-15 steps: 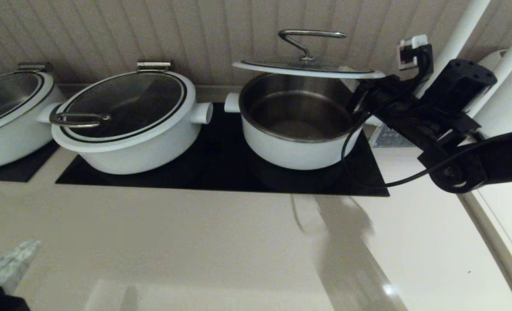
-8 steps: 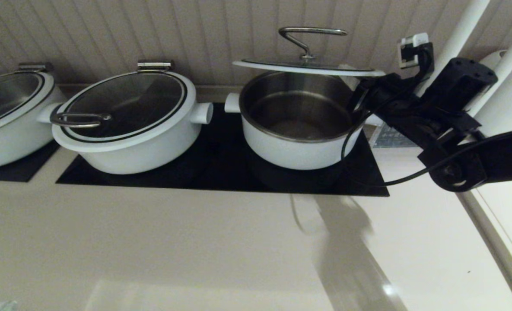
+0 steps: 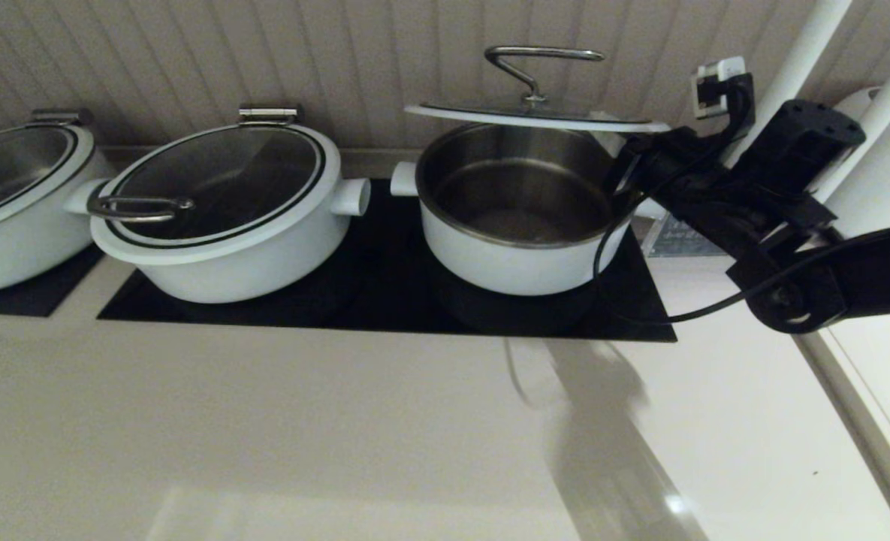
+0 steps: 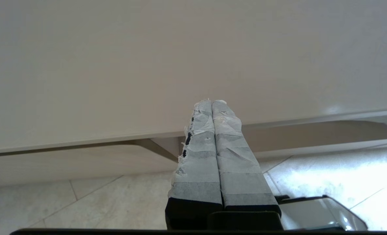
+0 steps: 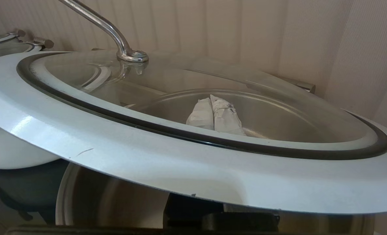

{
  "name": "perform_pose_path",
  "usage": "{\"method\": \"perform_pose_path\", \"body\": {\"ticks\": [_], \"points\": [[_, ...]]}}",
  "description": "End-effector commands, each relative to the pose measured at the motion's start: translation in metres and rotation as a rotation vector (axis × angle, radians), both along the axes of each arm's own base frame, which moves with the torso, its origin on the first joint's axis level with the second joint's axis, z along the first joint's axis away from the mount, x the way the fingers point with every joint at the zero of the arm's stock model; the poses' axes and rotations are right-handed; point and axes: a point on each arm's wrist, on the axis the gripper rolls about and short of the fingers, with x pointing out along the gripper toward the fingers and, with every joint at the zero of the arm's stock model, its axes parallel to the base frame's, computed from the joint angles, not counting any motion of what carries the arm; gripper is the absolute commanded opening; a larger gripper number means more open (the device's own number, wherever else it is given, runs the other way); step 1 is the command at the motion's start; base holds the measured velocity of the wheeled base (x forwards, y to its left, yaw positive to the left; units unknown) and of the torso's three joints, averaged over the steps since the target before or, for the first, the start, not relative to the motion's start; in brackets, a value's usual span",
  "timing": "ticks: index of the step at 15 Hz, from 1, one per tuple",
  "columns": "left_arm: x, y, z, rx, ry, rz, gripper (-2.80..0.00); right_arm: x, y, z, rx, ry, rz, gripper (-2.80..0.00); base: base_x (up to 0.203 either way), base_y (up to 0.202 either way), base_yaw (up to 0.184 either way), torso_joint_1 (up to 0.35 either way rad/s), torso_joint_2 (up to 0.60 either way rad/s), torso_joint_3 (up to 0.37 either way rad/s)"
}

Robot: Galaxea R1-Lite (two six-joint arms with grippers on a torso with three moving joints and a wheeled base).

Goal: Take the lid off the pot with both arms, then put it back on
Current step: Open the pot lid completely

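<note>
The lid (image 3: 535, 116), glass with a white rim and a steel bar handle (image 3: 542, 54), hangs tilted above the open pot (image 3: 520, 255), clear of its rim. My right arm reaches in from the right. My right gripper (image 5: 213, 101) is under the lid's right side, its taped fingers pressed together and seen through the glass of the lid (image 5: 180, 163), which rests on top of them. In the head view these fingers are hidden behind the lid and arm. My left gripper (image 4: 212, 102) is shut and empty, low beyond the counter's front edge, out of the head view.
A wider white pot (image 3: 219, 218) with a loop-handled lid stands left on the black hob (image 3: 384, 300). Another white pot (image 3: 9, 210) is at far left. A white appliance (image 3: 884, 180), my right arm's wrist camera and loose cable lie right.
The lid has risen slightly on my right gripper. My left gripper, at the bottom left corner a second ago, has dropped out of the head view.
</note>
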Motion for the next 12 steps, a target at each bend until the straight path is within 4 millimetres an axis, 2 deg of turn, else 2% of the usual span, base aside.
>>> {"method": "perform_pose_path", "body": {"ticks": [1, 12], "points": [[0.0005, -0.0001, 0.0002, -0.001, 0.008, 0.000, -2.80, -0.0010, -0.0001, 0.0009, 0.002, -0.006, 0.003, -2.80, 0.000, 0.000, 0.000, 0.000, 0.00, 0.000], [0.0006, 0.0000, 0.0000, -0.030, 0.010, 0.014, -2.80, -0.0013, -0.0002, 0.0016, 0.001, -0.009, 0.002, -2.80, 0.000, 0.000, 0.000, 0.000, 0.00, 0.000]]}}
